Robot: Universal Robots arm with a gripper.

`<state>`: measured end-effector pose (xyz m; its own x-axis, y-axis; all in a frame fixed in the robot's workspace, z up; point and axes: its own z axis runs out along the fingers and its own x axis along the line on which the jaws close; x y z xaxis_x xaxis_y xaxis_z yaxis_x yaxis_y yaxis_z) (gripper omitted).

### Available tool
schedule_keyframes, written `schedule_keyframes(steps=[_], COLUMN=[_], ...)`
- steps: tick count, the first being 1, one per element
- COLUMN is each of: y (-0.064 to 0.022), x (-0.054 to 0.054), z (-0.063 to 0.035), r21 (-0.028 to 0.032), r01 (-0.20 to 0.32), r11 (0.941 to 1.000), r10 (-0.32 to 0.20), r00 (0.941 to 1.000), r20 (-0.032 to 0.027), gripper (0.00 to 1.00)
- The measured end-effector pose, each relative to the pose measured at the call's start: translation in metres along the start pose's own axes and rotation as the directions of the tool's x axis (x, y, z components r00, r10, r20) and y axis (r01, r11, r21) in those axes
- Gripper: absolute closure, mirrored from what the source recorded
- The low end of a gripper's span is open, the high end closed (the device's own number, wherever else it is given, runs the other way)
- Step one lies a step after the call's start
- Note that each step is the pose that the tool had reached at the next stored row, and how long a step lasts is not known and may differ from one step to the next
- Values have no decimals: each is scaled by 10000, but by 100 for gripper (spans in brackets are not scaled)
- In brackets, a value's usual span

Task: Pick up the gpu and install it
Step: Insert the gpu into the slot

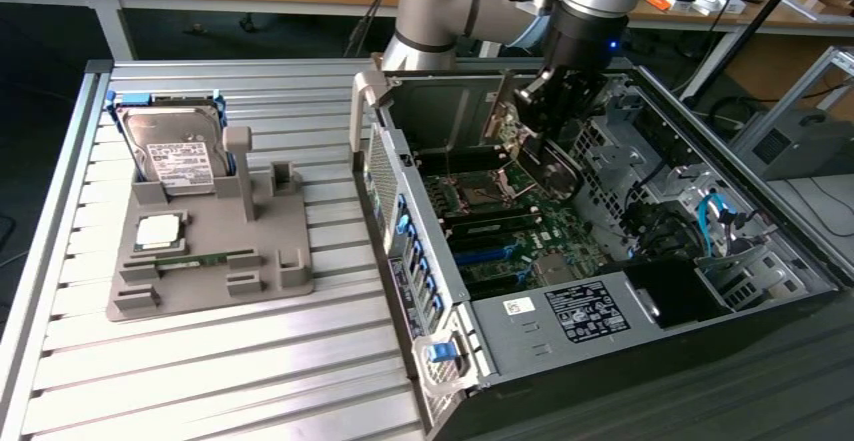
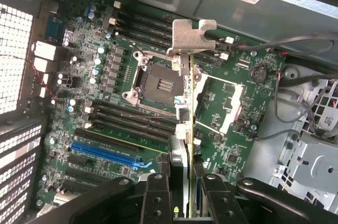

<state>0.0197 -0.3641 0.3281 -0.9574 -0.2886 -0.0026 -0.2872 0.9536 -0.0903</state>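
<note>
My gripper [image 1: 545,89] hangs inside the open computer case [image 1: 387,161] and is shut on the gpu [image 1: 531,153], a green card with a dark round fan, held above the motherboard [image 1: 514,251]. In the wrist view the gpu [image 2: 191,102] appears edge-on, with its silvery metal bracket [image 2: 190,36] at the far end. The black fingers [image 2: 157,195] press on both sides of the card, and the gripper [image 2: 182,195] holds it over the board near the processor socket [image 2: 158,81]. A blue slot [image 2: 105,155] lies off to one side of the card.
On the slatted table at the exterior view's left, a grey holder [image 1: 274,261] carries a hard drive [image 1: 180,156], a processor chip [image 1: 160,231] and a memory stick [image 1: 200,261]. Case walls, a drive cage [image 1: 667,161] and loose cables [image 2: 306,113] surround the card.
</note>
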Motion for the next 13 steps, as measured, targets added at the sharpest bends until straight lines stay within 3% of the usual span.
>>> schedule_keyframes(steps=[13], y=[0], x=[0], z=[0], r21=[2], r01=[959], r11=[9954], r10=[-959], r00=[9954], r20=[87], gripper=[73])
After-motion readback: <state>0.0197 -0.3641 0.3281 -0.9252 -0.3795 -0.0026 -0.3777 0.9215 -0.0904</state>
